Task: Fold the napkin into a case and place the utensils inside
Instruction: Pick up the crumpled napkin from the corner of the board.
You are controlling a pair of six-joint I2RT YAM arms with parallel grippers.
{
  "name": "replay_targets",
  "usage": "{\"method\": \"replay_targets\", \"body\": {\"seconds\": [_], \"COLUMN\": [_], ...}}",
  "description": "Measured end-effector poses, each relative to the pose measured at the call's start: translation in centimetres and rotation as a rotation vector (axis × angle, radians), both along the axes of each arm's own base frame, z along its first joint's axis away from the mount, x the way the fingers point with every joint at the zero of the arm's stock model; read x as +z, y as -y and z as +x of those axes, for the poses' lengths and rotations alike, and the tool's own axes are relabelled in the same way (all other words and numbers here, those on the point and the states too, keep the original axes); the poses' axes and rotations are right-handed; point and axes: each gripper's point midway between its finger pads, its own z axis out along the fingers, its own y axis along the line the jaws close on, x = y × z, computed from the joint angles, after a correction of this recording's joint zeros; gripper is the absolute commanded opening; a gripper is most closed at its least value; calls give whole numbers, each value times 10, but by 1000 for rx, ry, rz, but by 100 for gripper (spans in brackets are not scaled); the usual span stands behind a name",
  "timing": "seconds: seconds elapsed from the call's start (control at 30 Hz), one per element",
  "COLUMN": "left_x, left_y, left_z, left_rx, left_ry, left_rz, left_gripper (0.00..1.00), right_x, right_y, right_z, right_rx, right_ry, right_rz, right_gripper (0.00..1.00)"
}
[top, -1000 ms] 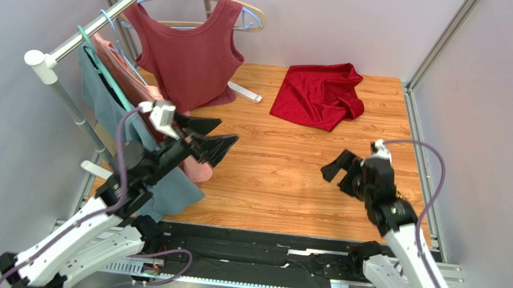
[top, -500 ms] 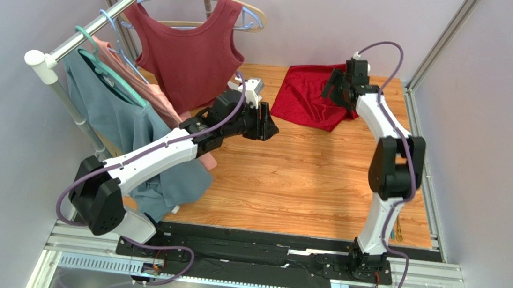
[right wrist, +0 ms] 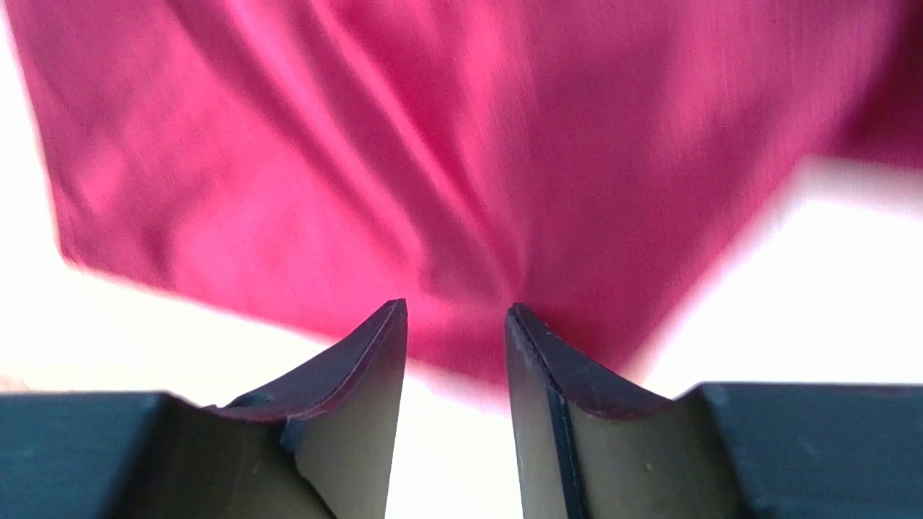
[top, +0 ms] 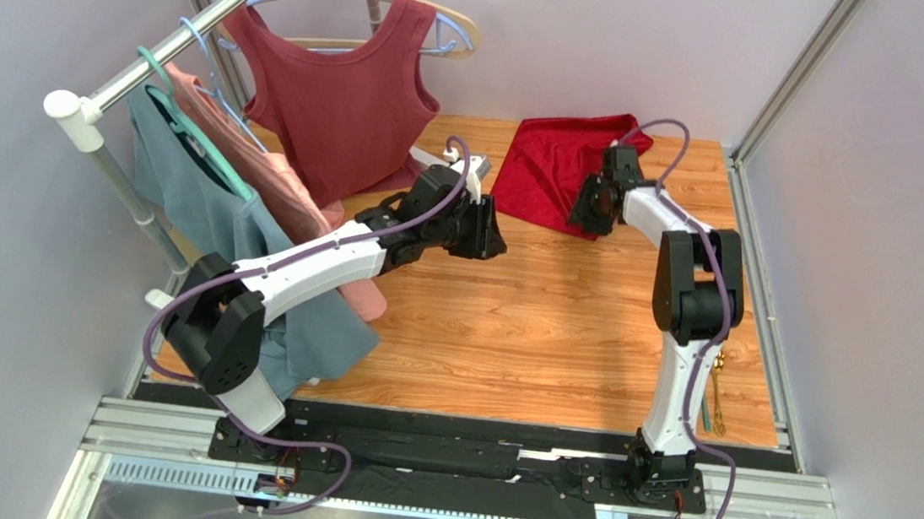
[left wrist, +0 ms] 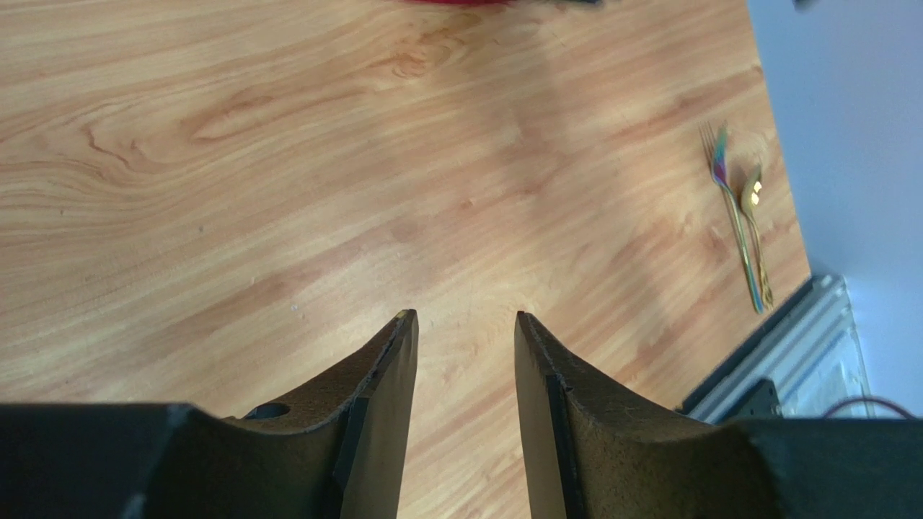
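Top external view shows me the napkin [top: 565,174] crumpled at the far side of the counter [top: 524,329], nothing folded yet, the utensils [top: 717,392] well apart by the near right edge; my wrist views show the right gripper [right wrist: 453,308] over cloth and the left gripper [left wrist: 464,316] over bare wood, fingers narrowly parted, holding nothing.

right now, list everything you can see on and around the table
napkin: 1, bright crimson, crumpled at the table's far middle
utensils: at least 2, a fork and a spoon, gold, by the table's near right edge
sleeveless top: 1, maroon, on a hanger, far left
blue-grey garment: 1, hanging on the rail, left
pink garment: 1, hanging beside it
clothes rail: 1, silver, left side
table: 1, wood grain
left gripper: open, empty, over bare wood
right gripper: open, at the napkin's near edge
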Motion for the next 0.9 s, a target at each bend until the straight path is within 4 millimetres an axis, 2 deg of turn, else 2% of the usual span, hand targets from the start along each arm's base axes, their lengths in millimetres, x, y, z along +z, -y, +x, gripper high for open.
{"method": "replay_targets", "body": {"seconds": [0.13, 0.2, 0.3, 0.37, 0.43, 0.53, 0.6, 0.7, 0.83, 0.87, 0.9], "left_x": [-11, -15, -18, -25, -40, -59, -71, -79, -86, -88, -90], "left_y": [9, 14, 23, 27, 27, 17, 7, 0, -4, -5, -6], "left_z": [18, 35, 66, 84, 94, 93, 90, 87, 82, 81, 80], "left_rx": [58, 103, 173, 207, 234, 254, 267, 268, 258, 254, 252], "left_ry": [-6, -1, 21, 24, 12, -17, -31, -43, -67, -73, -78], "left_rz": [35, 74, 129, 167, 217, 282, 326, 364, 380, 381, 384], "left_gripper": [47, 47, 47, 47, 47, 49, 49, 49, 51, 55, 56], "right_x": [-5, -5, 3, 18, 45, 85, 99, 91, 55, 47, 40], "right_y": [-5, -11, -15, -12, -3, 12, 18, 23, 23, 23, 23], "right_z": [-58, -87, -107, -97, -73, -33, -16, -11, -19, -22, -25], "right_rx": [22, 42, 57, 47, 20, -29, -50, -67, -86, -89, -93], "right_ry": [-65, -94, -116, -93, -37, 68, 112, 92, -6, -26, -45], "right_rz": [34, 47, 46, 33, 18, -5, -10, -5, 14, 19, 25], "right_gripper": [47, 55, 63, 64, 63, 58, 53, 52, 52, 52, 52]}}
